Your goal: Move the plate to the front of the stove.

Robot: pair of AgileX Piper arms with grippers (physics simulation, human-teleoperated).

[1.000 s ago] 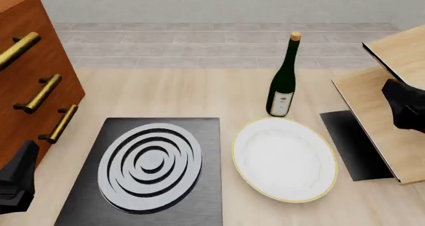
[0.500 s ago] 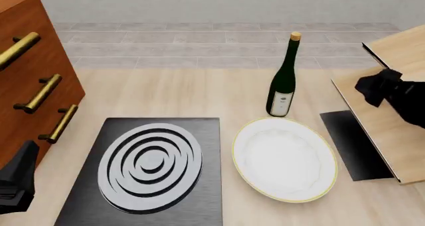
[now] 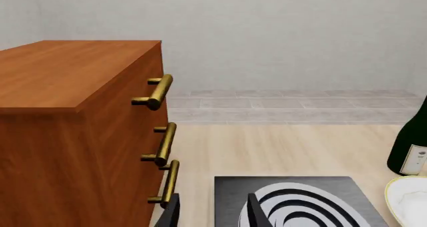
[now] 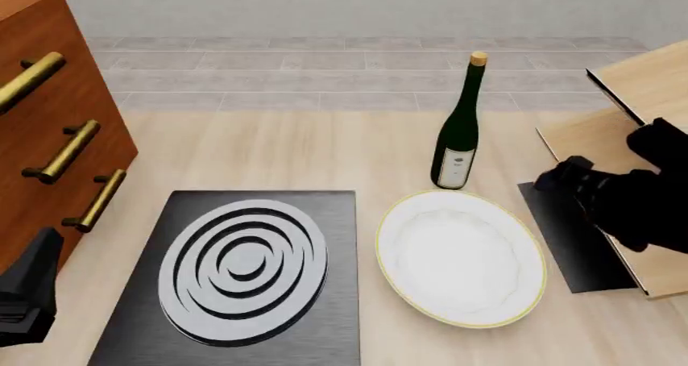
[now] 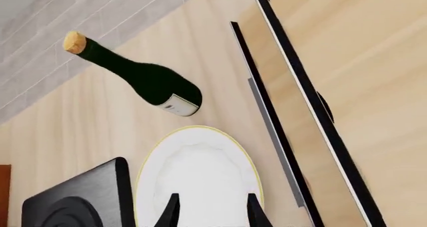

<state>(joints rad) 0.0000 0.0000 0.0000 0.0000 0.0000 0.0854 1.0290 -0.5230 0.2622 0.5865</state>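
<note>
1. Plate (image 4: 460,257) flat on the table, just right of stove (image 4: 242,279), near the bottle (image 4: 459,128).
2. Right gripper (image 5: 211,211) spread open, hovering to the right of the plate.
3. Left gripper (image 3: 212,213) parted, holding nothing, by the drawers (image 3: 80,137).

One plate (image 4: 460,256) lies on the desk (image 4: 279,152), just ahead of the right pincer (image 5: 211,212) in its wrist view. One stove (image 4: 238,280) with a single ringed burner sits just ahead of the left pincer (image 3: 212,212). One wine bottle (image 4: 460,132) stands beyond the plate, farther from the right pincer. One black mat (image 4: 569,233) lies beneath the right arm. One wooden cabinet (image 4: 48,124) stands beside the left pincer, bearing three brass handles (image 4: 69,151). Two pincers are in view. Light wooden boards (image 4: 634,140) lie beside the right pincer; their number cannot be told.
</note>
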